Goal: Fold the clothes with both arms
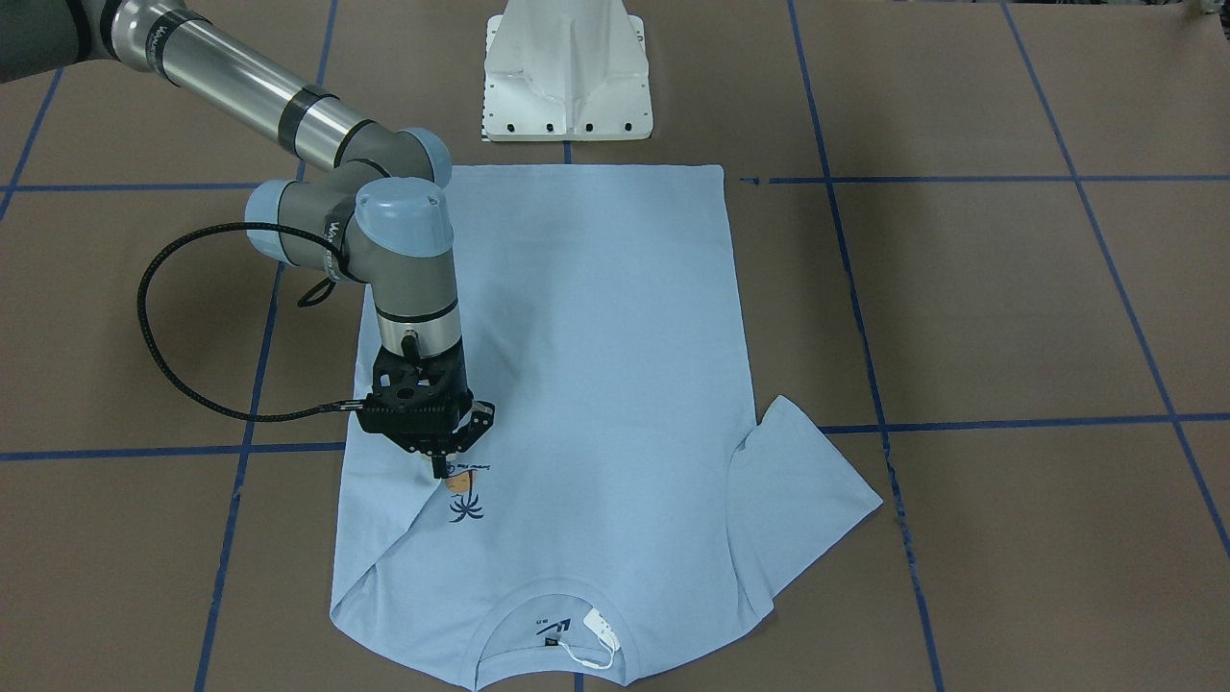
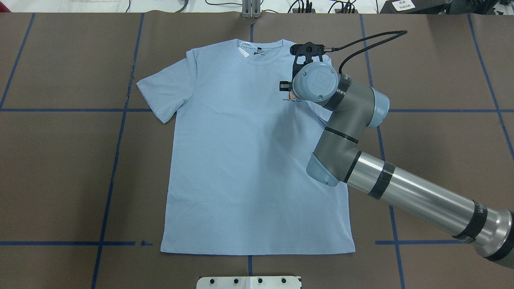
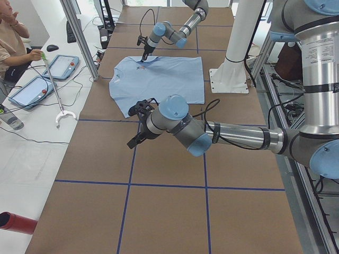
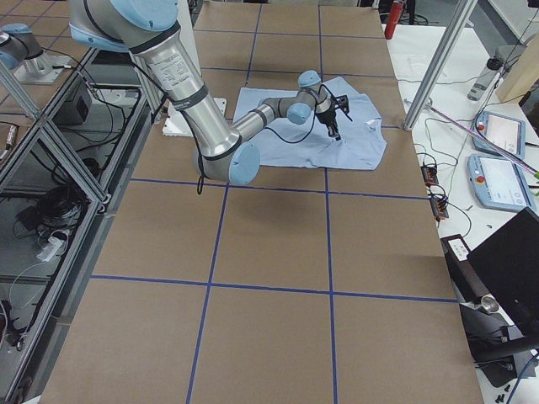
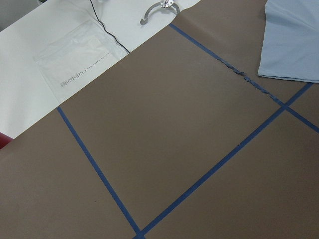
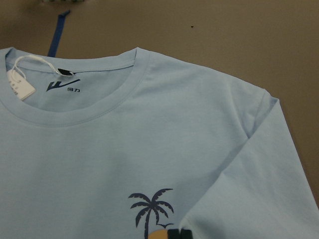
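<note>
A light blue T-shirt (image 1: 596, 384) lies flat, front up, on the brown table, collar away from the robot. Its sleeve on my right is folded in over the chest; the other sleeve (image 2: 164, 90) lies spread out. My right gripper (image 1: 440, 468) points down at a slant beside the palm print (image 6: 152, 206), its fingers shut on the folded sleeve's edge. A white hang tag (image 6: 20, 84) rests in the neck opening. My left gripper (image 3: 132, 142) hovers over bare table beyond the spread sleeve; it is open.
The white pedestal base (image 1: 567, 86) stands just behind the shirt's hem. Blue tape lines (image 2: 116, 168) cross the brown paper. Beyond the table's far edge sits a person (image 3: 13, 47), with tablets (image 3: 61, 66) and a reaching tool (image 3: 55, 100) on a white bench.
</note>
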Controlling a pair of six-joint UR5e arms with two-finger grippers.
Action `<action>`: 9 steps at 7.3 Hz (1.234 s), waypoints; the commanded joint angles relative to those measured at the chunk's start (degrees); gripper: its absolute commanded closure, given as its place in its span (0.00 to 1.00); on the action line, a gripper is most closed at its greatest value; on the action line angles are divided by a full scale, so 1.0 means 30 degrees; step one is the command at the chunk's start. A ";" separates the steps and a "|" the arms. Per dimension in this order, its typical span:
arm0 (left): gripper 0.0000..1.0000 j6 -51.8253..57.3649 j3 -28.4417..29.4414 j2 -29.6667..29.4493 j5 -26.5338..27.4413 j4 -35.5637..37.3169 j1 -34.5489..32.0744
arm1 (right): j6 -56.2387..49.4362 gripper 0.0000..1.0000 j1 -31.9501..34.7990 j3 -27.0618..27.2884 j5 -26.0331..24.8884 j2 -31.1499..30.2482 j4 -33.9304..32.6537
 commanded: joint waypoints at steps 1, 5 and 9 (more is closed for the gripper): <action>0.00 0.0000 0.0032 0.0000 0.0021 0.0029 0.0000 | 0.0019 0.01 -0.0002 -0.0264 -0.0287 0.0020 0.0053; 0.00 -0.0609 0.1811 -0.0814 0.0050 -0.2490 0.1161 | -0.2896 0.00 0.3410 -0.0004 0.5427 0.0665 -0.0964; 0.07 -1.5436 0.2756 -0.4738 0.4246 -0.2694 0.6368 | -0.9163 0.00 0.9152 0.2454 1.2435 -0.2225 -0.1734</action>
